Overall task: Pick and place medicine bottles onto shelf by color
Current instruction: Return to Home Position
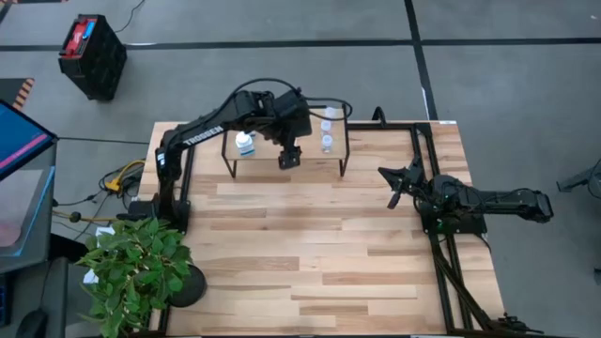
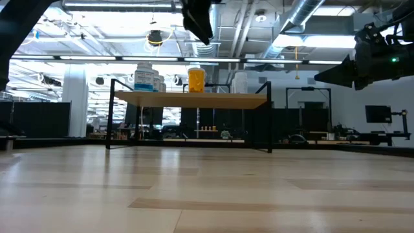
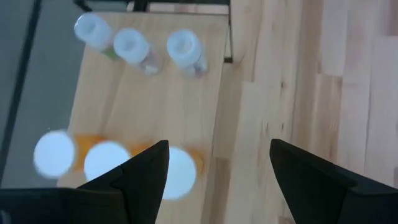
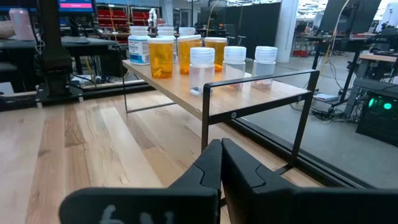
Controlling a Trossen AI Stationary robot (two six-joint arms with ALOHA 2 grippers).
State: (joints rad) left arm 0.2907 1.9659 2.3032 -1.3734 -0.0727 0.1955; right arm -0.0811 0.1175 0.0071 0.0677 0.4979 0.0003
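Bottles (image 2: 196,79) stood on the shelf (image 4: 249,93) in three rows by colour, each row running across the board's short width. White bottles (image 4: 140,48) took the shelf's left end, orange bottles (image 4: 163,57) its middle and clear bottles (image 4: 202,70) its right end. Every one stood upright, long axis vertical, cap on and pointing up. What they held could not be told. The shelf itself rested on the desk (image 1: 310,244), its long side running left to right.

Left gripper (image 3: 219,144) hung above the shelf, over its front edge beside the orange row. It pointed down at a tilt, jaws partly open and holding nothing.

Right gripper (image 4: 221,149) sat off the shelf's right end, clear of it and raised above the desk. It pointed toward the shelf, jaws pressed together with nothing between them.

Off the shelf's left end, well apart and toward the desk's front corner, stood a plant (image 1: 136,268).
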